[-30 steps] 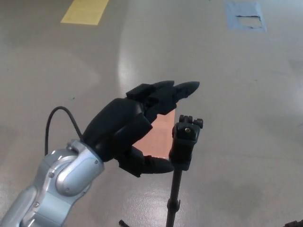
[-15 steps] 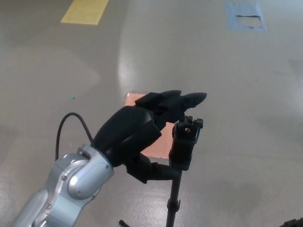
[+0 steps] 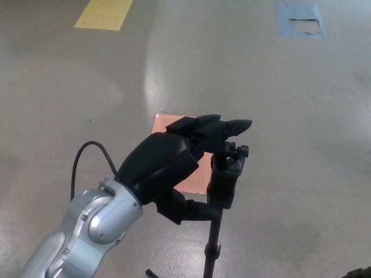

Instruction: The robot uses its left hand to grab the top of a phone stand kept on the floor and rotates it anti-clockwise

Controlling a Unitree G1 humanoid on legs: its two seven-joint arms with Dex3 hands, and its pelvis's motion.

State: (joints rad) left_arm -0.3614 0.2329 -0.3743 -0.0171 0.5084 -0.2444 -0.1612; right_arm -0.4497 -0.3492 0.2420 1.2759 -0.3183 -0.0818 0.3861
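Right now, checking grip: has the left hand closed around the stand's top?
No, the left hand is open, fingers and thumb bracketing the phone stand.

Smooth, polished grey on the floor (image 3: 278, 98), concrete by the look of it, with a soft glare running down the middle and faint scuffs all over. Flat matt patches stuck to it: a yellow patch (image 3: 104, 13), a blue patch (image 3: 298, 17) torn open at the centre, a dull salmon-pink patch (image 3: 174, 150). Black plastic with a low satin sheen on the left hand (image 3: 174, 162), edges catching a little light. Brushed silvery metal on the forearm (image 3: 87, 231), smooth and mildly reflective. Thin, rubbery black on the cable (image 3: 87, 152). Matt black plastic on the phone stand (image 3: 225, 174), darker and duller on its slim pole, small metallic glint at the top screw.
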